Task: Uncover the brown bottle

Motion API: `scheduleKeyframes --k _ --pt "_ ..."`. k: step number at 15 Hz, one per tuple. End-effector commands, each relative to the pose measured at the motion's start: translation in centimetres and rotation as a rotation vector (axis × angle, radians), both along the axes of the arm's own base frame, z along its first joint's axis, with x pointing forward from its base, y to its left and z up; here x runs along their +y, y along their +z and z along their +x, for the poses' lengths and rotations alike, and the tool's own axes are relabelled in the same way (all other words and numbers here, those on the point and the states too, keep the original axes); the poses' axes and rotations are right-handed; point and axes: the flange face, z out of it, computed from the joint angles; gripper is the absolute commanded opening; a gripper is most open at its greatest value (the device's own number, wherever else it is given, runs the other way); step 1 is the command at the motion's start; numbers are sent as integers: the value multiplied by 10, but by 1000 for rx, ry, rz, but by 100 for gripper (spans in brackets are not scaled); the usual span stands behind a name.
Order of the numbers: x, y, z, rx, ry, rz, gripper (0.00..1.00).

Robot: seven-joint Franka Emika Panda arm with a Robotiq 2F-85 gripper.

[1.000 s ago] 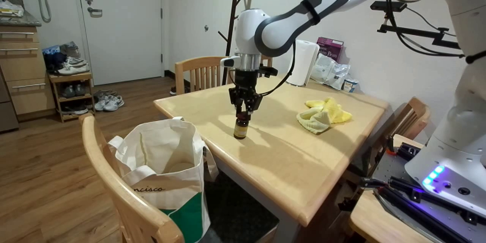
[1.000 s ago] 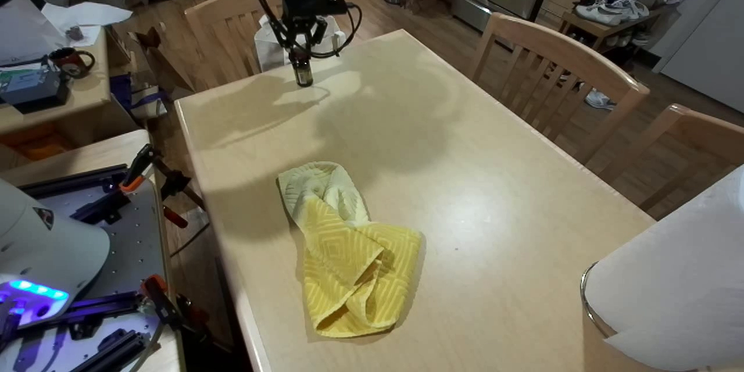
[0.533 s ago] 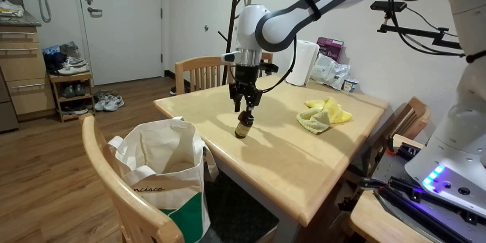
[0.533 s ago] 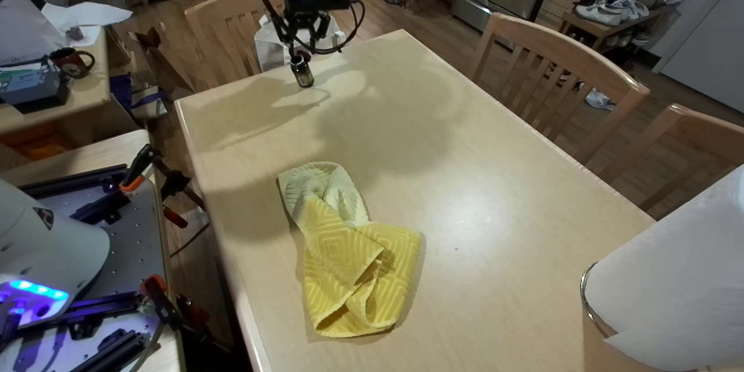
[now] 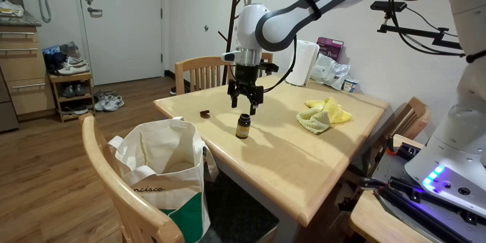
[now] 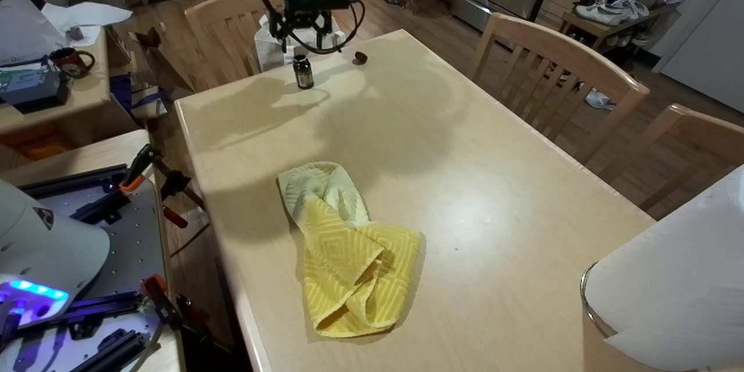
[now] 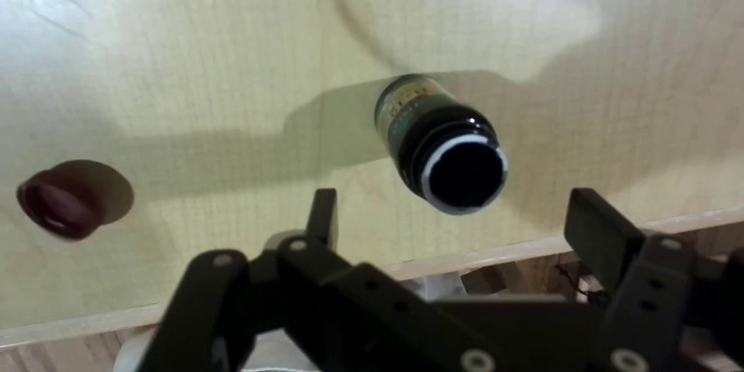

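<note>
The brown bottle (image 5: 243,126) stands upright on the table near its edge, seen too in an exterior view (image 6: 303,72). Its mouth is bare: the wrist view looks down into a dark opening ringed in white on the bottle (image 7: 415,113). Away from it, the reddish-dark cap (image 7: 61,206) lies on the tabletop, also visible as a small dark cap (image 5: 205,114) in an exterior view. My gripper (image 5: 243,108) hangs just above the bottle with its fingers wide apart. Nothing is held between the fingertips (image 7: 601,232), and the bottle appears clear of them.
A crumpled yellow cloth (image 6: 360,261) lies on the table (image 6: 465,279). A white paper-towel roll (image 5: 303,62) stands further back beside bags and a box. Beyond the near table edge, a tote bag (image 5: 167,152) sits on a chair.
The jaws, shut at the cap a second ago, have opened wide and risen slightly. The bottle leaned, then came upright. Its cap came off and landed on the table to one side.
</note>
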Motion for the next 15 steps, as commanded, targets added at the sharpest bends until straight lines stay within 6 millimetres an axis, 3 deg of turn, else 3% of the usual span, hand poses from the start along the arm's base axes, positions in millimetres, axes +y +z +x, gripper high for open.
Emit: scheduleKeyframes --k 1,3,4,15 --pt "-6 15 -3 49 -53 26 100" --pt "-12 20 -5 164 -124 36 100" --pt "-5 4 -3 94 -66 17 100" --pt "-11 13 -2 145 -99 28 100"
